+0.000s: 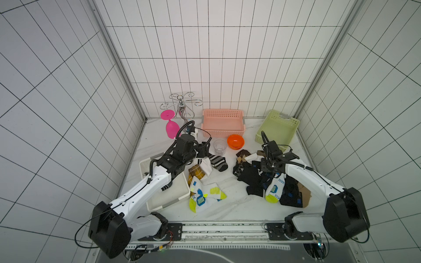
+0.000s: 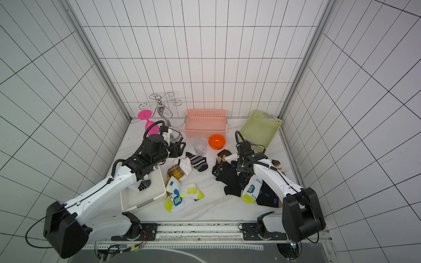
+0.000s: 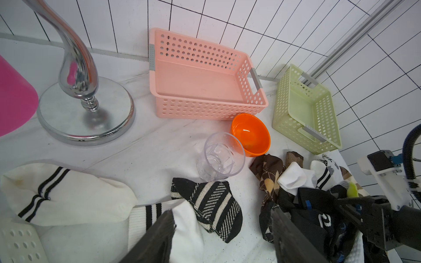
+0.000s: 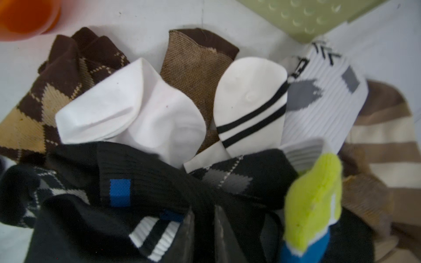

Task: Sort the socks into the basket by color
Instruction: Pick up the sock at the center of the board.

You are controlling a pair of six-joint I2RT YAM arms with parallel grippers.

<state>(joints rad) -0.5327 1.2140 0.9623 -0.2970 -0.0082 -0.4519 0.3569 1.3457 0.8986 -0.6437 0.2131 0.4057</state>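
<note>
A heap of socks (image 1: 252, 177) lies at the right: black, brown argyle and white ones. My right gripper (image 4: 204, 211) is down in it, shut on a black sock (image 4: 141, 189) with a blue mark; a white sock with a neon-yellow toe (image 1: 274, 190) lies beside it. My left gripper (image 3: 223, 213) hangs open above a black-and-cream striped sock (image 1: 218, 162) and a white sock (image 1: 206, 167), holding nothing. A tan plaid sock (image 1: 196, 173) and white neon-marked socks (image 1: 205, 198) lie in the middle. The white basket (image 2: 145, 200) under my left arm holds a white sock (image 2: 141, 185).
A pink basket (image 1: 224, 123) and a green basket (image 1: 276, 128) stand at the back. An orange bowl (image 1: 235, 141) and a clear cup (image 1: 219, 146) sit in front of the pink one. A pink goblet (image 1: 170, 128) and a chrome rack (image 1: 181, 107) are at the back left.
</note>
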